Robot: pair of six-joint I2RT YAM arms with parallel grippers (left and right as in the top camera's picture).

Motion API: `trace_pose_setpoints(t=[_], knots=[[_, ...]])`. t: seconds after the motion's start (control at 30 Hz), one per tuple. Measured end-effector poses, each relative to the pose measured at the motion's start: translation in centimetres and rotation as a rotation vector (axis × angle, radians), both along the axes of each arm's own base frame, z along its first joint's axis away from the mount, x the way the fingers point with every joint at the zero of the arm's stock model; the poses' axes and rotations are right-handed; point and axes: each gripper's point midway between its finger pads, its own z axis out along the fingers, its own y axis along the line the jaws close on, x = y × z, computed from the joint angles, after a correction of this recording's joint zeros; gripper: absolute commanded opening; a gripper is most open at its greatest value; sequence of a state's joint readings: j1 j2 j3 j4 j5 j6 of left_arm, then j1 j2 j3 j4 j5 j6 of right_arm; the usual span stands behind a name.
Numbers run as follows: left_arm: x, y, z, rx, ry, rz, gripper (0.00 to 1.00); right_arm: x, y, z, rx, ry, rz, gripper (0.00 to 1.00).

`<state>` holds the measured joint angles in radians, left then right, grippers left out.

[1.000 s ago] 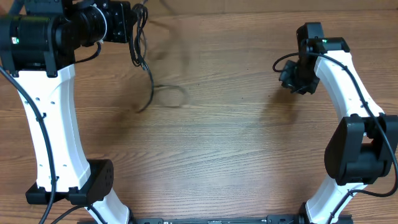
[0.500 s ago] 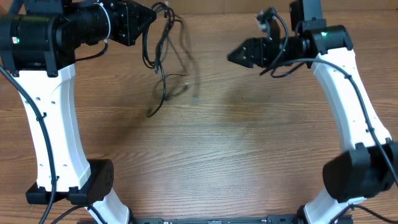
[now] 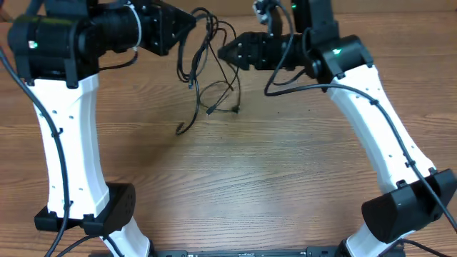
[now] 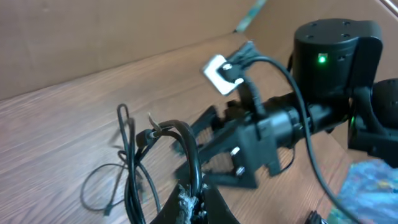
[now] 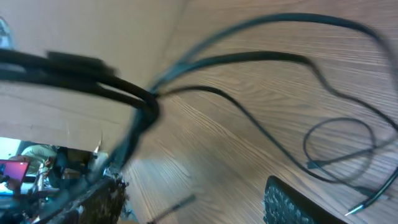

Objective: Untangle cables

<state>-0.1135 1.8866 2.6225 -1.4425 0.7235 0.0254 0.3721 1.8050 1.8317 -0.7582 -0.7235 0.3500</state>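
The cables are a bundle of thin black cords hanging from my left gripper at the back of the table. Their loose loops and ends hang in the air down to a plug end. My left gripper is shut on the bundle, which shows between its fingers in the left wrist view. My right gripper is open and empty. It points left, right beside the hanging cords. In the right wrist view the cords pass in front of its spread fingers, blurred.
The wooden table is bare under the cords. The right arm's own thick black wires hang under its wrist. The right arm's wrist with a green light shows in the left wrist view. The white arm bases stand at the front left and front right.
My right arm has swung from the far right leftward to the cables. My left gripper has carried the bundle rightward, and the cords' loops have shifted right in the air.
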Motion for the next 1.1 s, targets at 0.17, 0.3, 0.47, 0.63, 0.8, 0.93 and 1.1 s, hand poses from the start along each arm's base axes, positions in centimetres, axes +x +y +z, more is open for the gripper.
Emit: trace_pose_setpoints(t=[0.17,0.3,0.47,0.63,0.8,0.93,1.1], knots=[[-0.1,-1.1,-0.1,0.014,-0.001,-0.006,0.04,-0.8,2.0,-0.4,-0.022,0.023,-0.019,0.67],[-0.1,-1.1,-0.2,0.018,0.003,0.005,0.04,-0.3,1.5,-1.3,-0.061,0.066,-0.103,0.61],[0.3,-1.0,-0.5,0.025,0.007,0.015,0.04,0.3,0.4,-2.4,-0.108,0.109,-0.196,0.59],[0.6,-1.0,-0.8,0.027,0.013,0.019,0.04,0.6,-0.1,-2.8,-0.130,0.118,-0.238,0.53],[0.8,-0.9,-0.8,0.031,0.011,0.024,0.04,0.4,-0.7,-4.1,-0.168,0.170,-0.269,0.48],[1.3,-0.9,-1.3,0.037,0.017,0.029,0.04,-0.1,-2.2,-7.2,-0.279,0.252,-0.330,0.48],[2.2,-0.7,0.0,0.011,-0.037,0.045,0.04,-0.1,-7.0,-14.2,-0.556,0.362,-0.480,0.48]])
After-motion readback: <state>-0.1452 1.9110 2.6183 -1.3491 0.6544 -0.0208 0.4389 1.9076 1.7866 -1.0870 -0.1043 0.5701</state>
